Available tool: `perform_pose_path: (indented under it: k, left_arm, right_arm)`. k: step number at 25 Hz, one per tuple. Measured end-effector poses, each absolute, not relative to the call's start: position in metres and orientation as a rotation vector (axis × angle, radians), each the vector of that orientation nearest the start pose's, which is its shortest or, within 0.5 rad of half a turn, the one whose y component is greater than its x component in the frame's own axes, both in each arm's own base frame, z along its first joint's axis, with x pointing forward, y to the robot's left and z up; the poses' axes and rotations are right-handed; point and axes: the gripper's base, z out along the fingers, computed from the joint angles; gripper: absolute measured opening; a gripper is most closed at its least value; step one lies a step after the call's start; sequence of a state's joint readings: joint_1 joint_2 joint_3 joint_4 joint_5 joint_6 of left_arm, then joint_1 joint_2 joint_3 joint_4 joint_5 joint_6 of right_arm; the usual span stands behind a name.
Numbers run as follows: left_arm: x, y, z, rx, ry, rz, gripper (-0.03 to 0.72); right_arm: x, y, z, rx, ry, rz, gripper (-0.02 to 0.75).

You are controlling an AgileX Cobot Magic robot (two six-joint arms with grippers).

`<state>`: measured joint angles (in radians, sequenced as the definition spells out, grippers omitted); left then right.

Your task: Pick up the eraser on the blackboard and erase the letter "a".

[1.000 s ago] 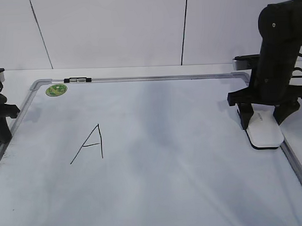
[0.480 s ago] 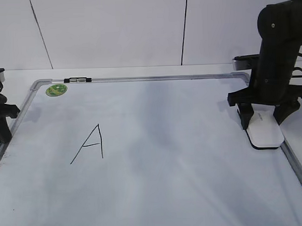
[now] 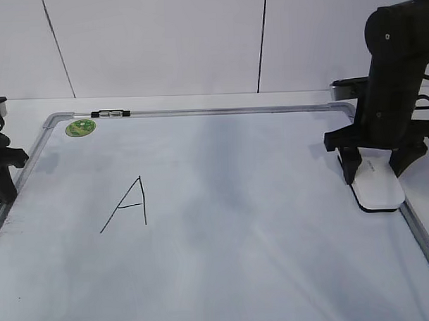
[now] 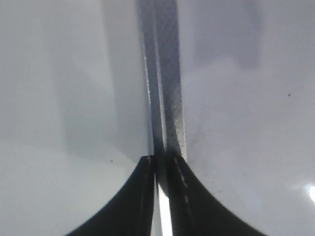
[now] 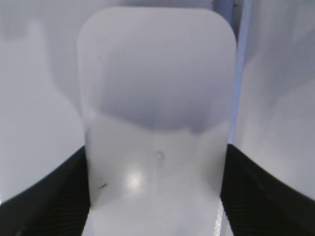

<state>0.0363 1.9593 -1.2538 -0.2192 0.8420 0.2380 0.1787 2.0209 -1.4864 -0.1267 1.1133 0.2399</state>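
Observation:
The white eraser (image 3: 379, 188) lies on the blackboard (image 3: 239, 258) against its right frame. My right gripper (image 3: 374, 174) stands over it, one finger on each long side. In the right wrist view the eraser (image 5: 157, 98) fills the gap and both fingers (image 5: 59, 196) press its edges, so the gripper (image 5: 155, 201) is shut on it. The eraser still rests on the board. A tall capital "A" (image 3: 128, 206) is drawn at the left. No lowercase "a" shows in any view. My left gripper (image 3: 0, 175) is shut on the board's left frame (image 4: 165, 98).
A round green sticker (image 3: 80, 127) sits in the board's far left corner, with a small black clip (image 3: 109, 113) on the top frame beside it. The grey frame's right rail (image 3: 421, 231) runs just right of the eraser. A white wall stands behind the board.
My right gripper's fingers have stayed against the eraser's sides. The eraser, the board and the left arm have not moved.

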Motion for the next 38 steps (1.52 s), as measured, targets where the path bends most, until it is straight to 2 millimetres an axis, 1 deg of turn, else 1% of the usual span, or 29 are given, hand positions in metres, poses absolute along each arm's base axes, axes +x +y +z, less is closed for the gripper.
perform_pose_path:
  k: [4, 14, 20, 25, 32, 38]
  left_arm:
    - [0.371, -0.001, 0.153, 0.097, 2.999, -0.233, 0.064]
    - [0.371, -0.001, 0.153, 0.097, 2.999, -0.233, 0.064]
    - [0.371, -0.001, 0.153, 0.097, 2.999, -0.233, 0.065]
    - [0.371, -0.001, 0.153, 0.096, 2.997, -0.232, 0.065]
    - [0.371, -0.001, 0.153, 0.096, 2.997, -0.232, 0.065]
    - [0.371, -0.001, 0.153, 0.096, 2.997, -0.232, 0.065]
  right_arm:
    - [0.390, 0.060, 0.182, 0.009, 3.101, -0.169, 0.598]
    - [0.392, 0.064, 0.186, 0.035, 3.101, -0.104, 0.598]
    - [0.396, 0.066, 0.198, 0.027, 3.097, -0.090, 0.598]
    - [0.399, 0.064, 0.208, 0.015, 3.095, -0.119, 0.598]
    - [0.398, 0.064, 0.208, -0.001, 3.101, -0.123, 0.598]
    - [0.398, 0.067, 0.207, 0.003, 3.108, -0.080, 0.598]
